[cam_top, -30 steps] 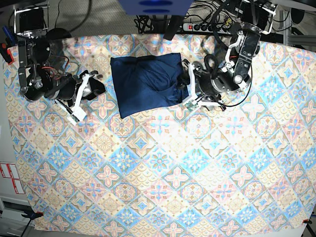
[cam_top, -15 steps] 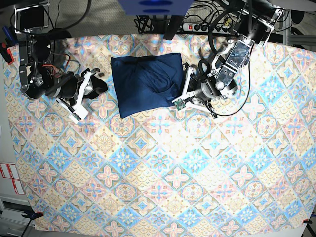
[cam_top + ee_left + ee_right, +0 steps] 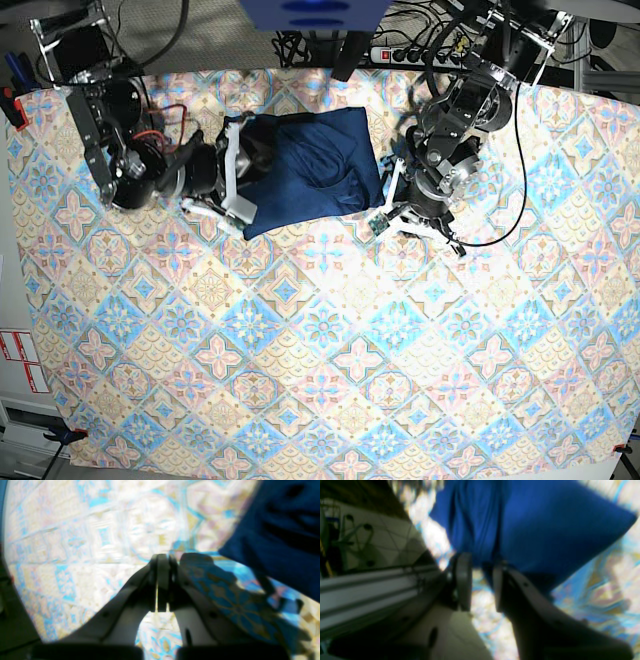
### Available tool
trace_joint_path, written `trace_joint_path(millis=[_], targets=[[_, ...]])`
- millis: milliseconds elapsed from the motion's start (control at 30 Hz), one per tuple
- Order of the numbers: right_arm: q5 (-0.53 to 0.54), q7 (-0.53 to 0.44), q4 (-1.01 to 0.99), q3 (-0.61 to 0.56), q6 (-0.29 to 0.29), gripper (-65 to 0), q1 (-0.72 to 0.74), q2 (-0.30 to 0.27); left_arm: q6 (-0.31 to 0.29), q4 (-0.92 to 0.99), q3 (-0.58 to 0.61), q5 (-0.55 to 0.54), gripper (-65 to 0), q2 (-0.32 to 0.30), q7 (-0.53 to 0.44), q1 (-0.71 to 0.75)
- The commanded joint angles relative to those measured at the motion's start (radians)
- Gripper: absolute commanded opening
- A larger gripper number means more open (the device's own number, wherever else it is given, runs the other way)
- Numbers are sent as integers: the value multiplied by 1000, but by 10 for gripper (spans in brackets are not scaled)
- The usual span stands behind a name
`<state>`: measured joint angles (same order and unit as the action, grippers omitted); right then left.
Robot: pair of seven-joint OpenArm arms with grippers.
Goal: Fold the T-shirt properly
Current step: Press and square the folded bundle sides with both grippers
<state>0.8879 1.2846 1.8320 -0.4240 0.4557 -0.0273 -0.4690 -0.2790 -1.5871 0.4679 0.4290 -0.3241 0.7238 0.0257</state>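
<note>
Left wrist view: we see the left gripper [image 3: 162,562] closed with nothing between its tips, above the patterned cloth [image 3: 75,542], the T-shirt [image 3: 280,530] just off at upper right. Right wrist view, blurry: the right gripper [image 3: 481,580] has a gap between its fingers at the shirt's edge; we can't tell if fabric is pinched. Base view: we see the T-shirt [image 3: 310,165] folded near the cloth's [image 3: 320,380] far edge, between both grippers.

The T-shirt [image 3: 305,170] is being supported on the patterned cloth [image 3: 330,380], between the right gripper [image 3: 237,170] and the left gripper [image 3: 385,205].
</note>
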Motion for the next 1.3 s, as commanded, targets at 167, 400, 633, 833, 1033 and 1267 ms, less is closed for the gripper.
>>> trace_joint_path(millis=[167, 400, 633, 833, 1033, 1267], targets=[[-106, -78, -51, 0, 2, -528, 51, -7, 36, -17, -5, 1, -650, -7, -14, -14], [-126, -86, -206, 0, 2, -529, 51, 54, 36, -17, -7, 0, -650, 0, -14, -14], [-125, -82, -208, -161, 2, -529, 65, 65, 37, -17, -7, 0, -650, 1, -14, -14], [-121, -82, -134, -319, 1, -529, 105, 66, 37, -16, -7, 0, -650, 1, -14, -14], [-120, -81, -61, -327, 1, -527, 111, 65, 39, -16, -8, 0, -650, 1, -14, -14], [-126, -93, -64, -266, 1, -528, 162, 62, 83, -77, -217, -95, -650, 52, -14, 7]])
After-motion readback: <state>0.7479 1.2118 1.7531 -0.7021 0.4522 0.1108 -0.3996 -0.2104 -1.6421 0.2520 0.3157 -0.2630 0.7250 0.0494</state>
